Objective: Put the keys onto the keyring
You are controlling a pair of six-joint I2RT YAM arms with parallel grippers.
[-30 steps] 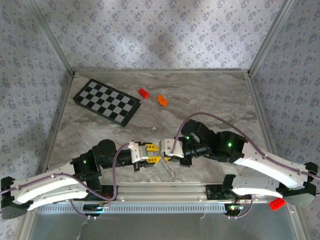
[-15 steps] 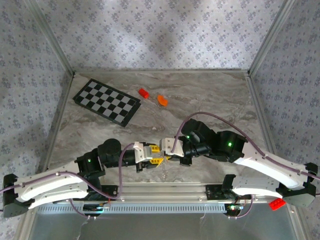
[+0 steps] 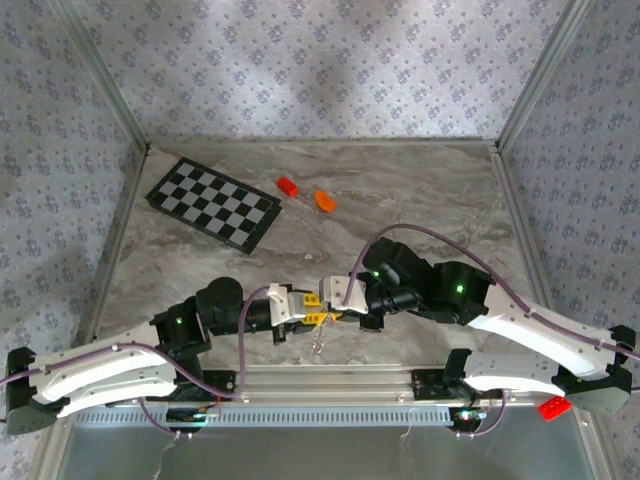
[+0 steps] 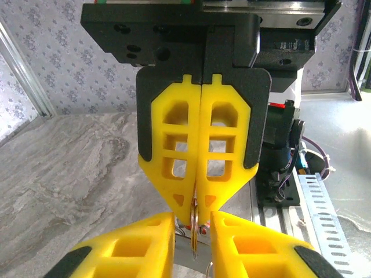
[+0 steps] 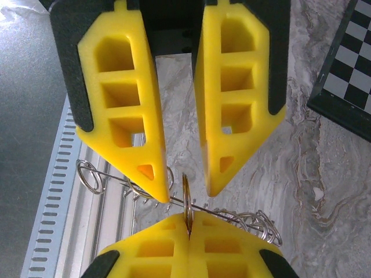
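L hand (image 4: pixel 193 223) has moved in vs 1 s ago; jaws narrower but gap remains, flanking keyring (image 5: pixel 186 196). R hand (image 5: pixel 188 223) is clamped on keyring, held above desk (image 3: pixel 450 200) nr front edge. Judged: regrip prep, threading not yet begun. No legible text/brands.

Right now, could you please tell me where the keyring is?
Seen from above, the keyring is at the table's near edge, about mid-width, pinched by the shut right gripper and lying between the open left gripper's fingers.
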